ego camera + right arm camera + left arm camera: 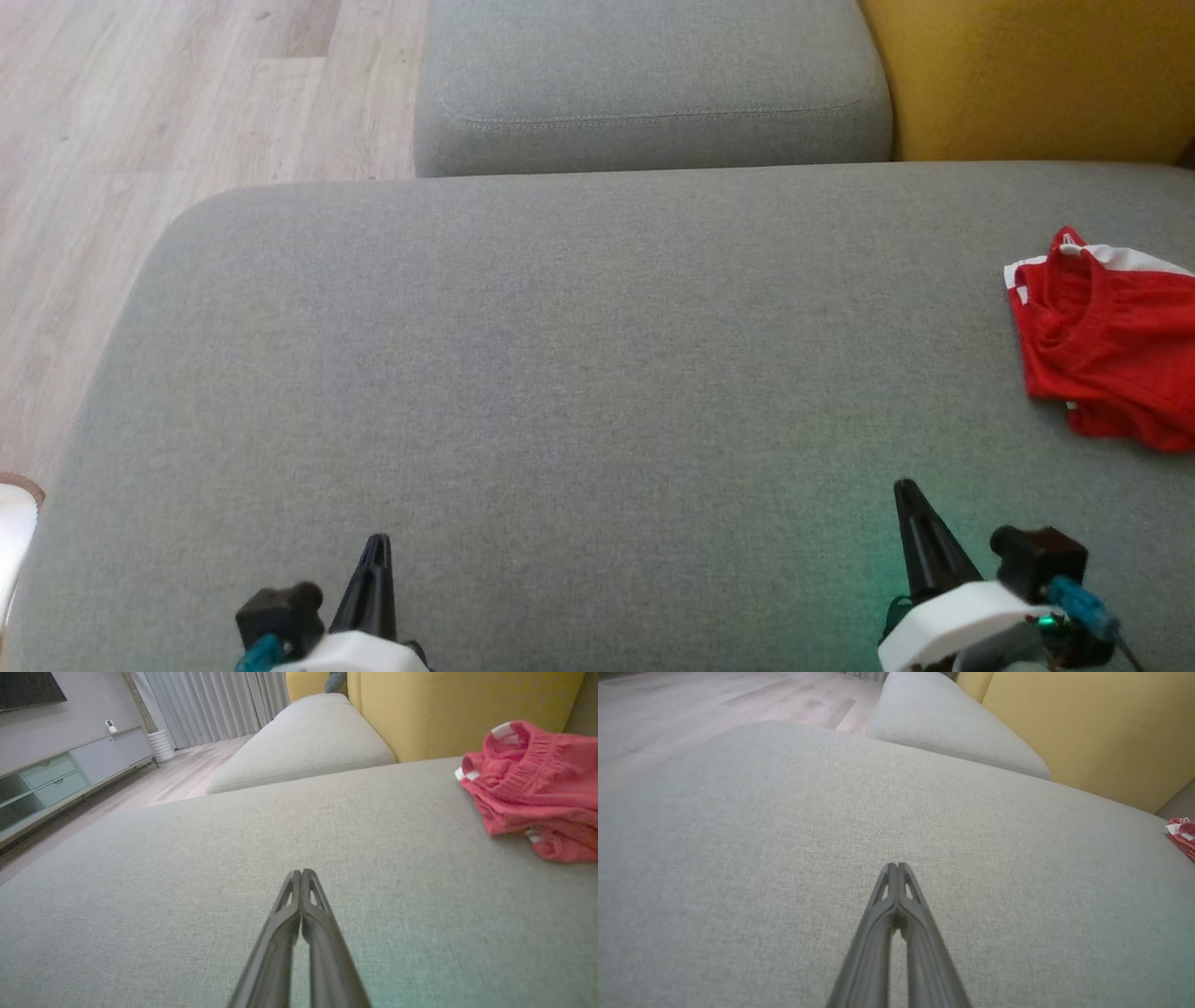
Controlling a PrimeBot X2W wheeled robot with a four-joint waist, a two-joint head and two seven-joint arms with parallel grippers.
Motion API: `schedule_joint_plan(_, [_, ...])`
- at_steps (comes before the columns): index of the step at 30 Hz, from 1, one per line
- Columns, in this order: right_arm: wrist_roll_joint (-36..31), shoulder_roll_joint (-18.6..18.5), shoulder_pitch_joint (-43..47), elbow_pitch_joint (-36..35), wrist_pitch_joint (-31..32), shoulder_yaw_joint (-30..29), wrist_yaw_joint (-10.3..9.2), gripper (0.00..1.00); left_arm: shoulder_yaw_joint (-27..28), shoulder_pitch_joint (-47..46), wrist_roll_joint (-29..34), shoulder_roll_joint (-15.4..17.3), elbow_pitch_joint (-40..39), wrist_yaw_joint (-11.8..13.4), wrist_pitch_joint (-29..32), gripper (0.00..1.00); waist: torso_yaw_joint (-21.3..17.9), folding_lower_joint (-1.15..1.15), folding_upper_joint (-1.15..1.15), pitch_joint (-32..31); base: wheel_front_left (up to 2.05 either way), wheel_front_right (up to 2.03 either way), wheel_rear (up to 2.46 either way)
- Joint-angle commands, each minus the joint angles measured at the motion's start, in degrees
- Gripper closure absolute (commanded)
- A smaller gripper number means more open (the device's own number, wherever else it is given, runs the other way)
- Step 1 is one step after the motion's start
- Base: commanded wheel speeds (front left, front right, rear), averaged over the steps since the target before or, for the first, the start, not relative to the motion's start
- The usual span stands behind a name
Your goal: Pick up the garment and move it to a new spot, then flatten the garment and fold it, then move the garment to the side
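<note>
The left claw has its two dark fingers pressed together tip to tip, with nothing between them. It sits low at the near left of the grey seat cushion and points straight away from the robot over bare fabric. The right claw is closed the same way and is also empty. It sits at the near right, with its fingers leaning slightly leftward and reaching a little further over the cushion than the left one. A green glow tints the fabric beside it. I cannot tell whether either claw touches the cushion.

The garment lies at the far right of the same cushion, ahead and to the right of the right claw and well apart from both. It is red with white bands along some edges and a gathered elastic waistband. It is folded into a compact, layered bundle, and the picture's edge cuts it off. A yellow backrest rises behind it, a second cushion lies beyond, and a wooden floor is off to the left.
</note>
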Motion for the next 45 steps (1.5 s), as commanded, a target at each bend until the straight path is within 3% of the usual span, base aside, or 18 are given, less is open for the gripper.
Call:
schedule_joint_plan(1, [2.1,-0.1,-3.1,-2.1,0.6,-0.5,0.02,1.0,0.7,-2.9,-1.7,0.1,-2.0,-0.4,0.2,1.0,0.0,0.0,0.0,0.1,0.0,0.0,0.0])
schedule_joint_plan(45, [30.1,-0.1,-4.9,-4.6,6.1,-4.4,0.15,1.0,7.3,-6.4,-27.7,0.4,-2.9,-4.7,6.9,1.0,-0.5,0.0,0.0,1.3,0.0,0.0,0.0])
